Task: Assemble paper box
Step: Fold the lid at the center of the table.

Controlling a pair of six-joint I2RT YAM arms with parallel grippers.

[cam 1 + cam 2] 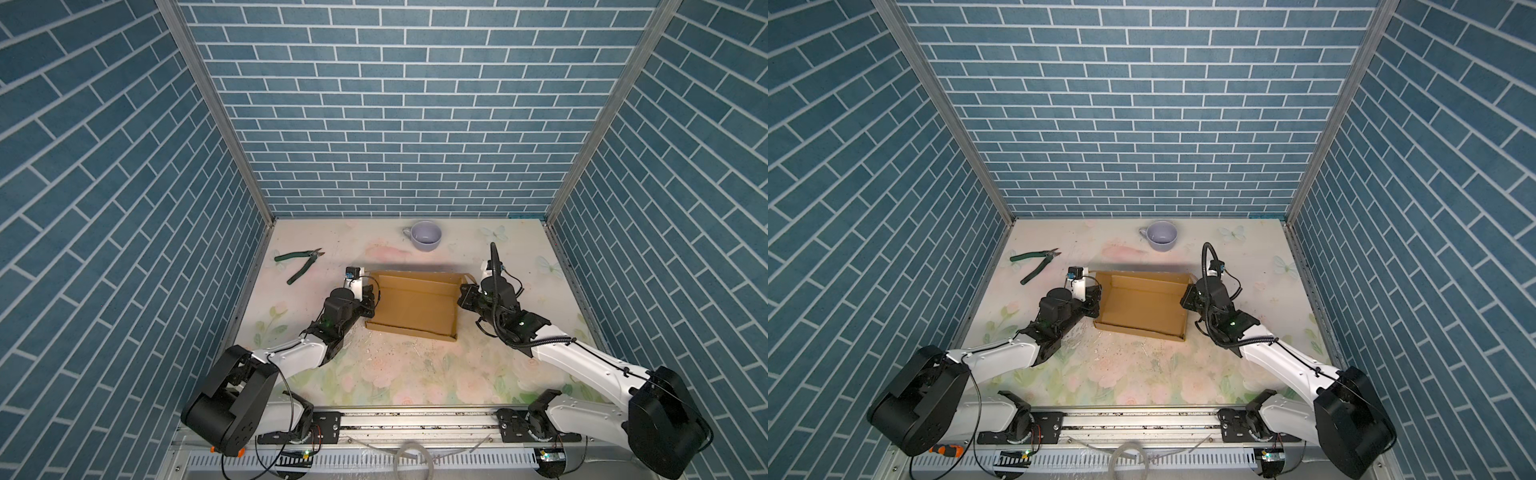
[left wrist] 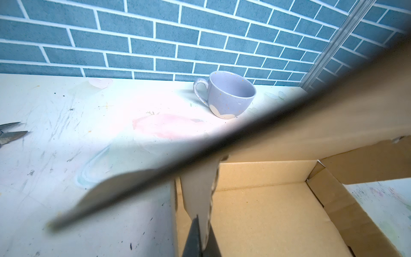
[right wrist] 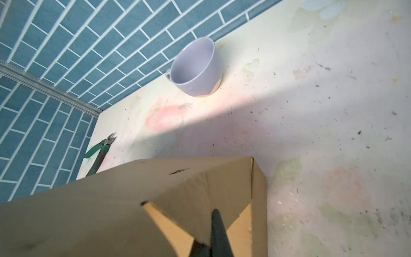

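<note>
Corrugated brown cardboard forms the paper box (image 1: 415, 307), a shallow open tray at the centre of the floral table (image 1: 415, 374). Its 6 o'clock wall is low and folded over. Its 12 o'clock wall stands taller and upright.

The left gripper (image 1: 368, 301) is clamped on the side flap at 9 o'clock. The right gripper (image 1: 464, 297) is clamped on the flap at the 2 o'clock corner. In the wrist views, dark fingers (image 2: 193, 235) appear to pinch a thin cardboard edge, but the contact line is blurred.

The step in hand is judged to be folding the side walls inward.
- Hold both grips firm.
- Rotate each flap about its scored crease.
- Move both arms evenly so the light tray does not slide.
- Do not crush the fluted edge. The sheet likely resists bending across the flutes and yields at the creases.

Green-handled cutters (image 1: 301, 264) lie at 10 o'clock, well apart from the box. A smooth lilac cup (image 1: 426, 235) stands upright at 12 o'clock, near the blue brick-pattern wall (image 1: 415, 124).
</note>
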